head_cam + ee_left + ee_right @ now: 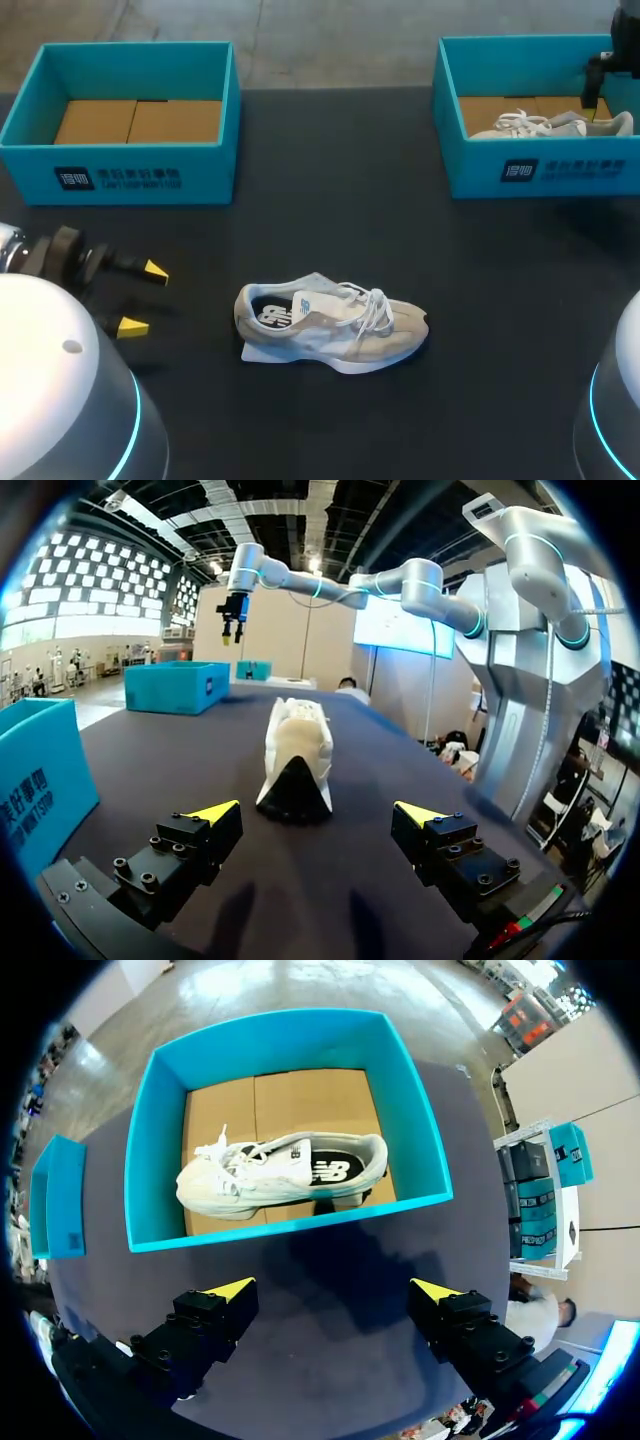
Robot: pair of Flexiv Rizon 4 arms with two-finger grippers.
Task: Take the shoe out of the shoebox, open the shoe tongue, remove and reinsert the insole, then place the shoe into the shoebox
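A grey-and-white suede sneaker (335, 325) sits on the matte black counter (330, 190), between the teal cardboard shoebox (120, 180) and a second teal shoebox (560, 172) holding a white sneaker (545, 125). The left pincer (143, 298) and right pincer (332, 1290) both gape, empty.

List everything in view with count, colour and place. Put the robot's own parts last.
Shoeboxes: two, teal. The left shoebox is at the table's far left with only its brown cardboard floor showing. The right shoebox is at the far right.
Shoes: two, pale grey-beige with white laces. The table shoe lies mid-table. The boxed shoe is inside the right shoebox.
Table: one, black, under everything.
Grippers: two, black with yellow tips. The left gripper is open, beside the table shoe's heel and apart from it. The right gripper is open, above the right shoebox.
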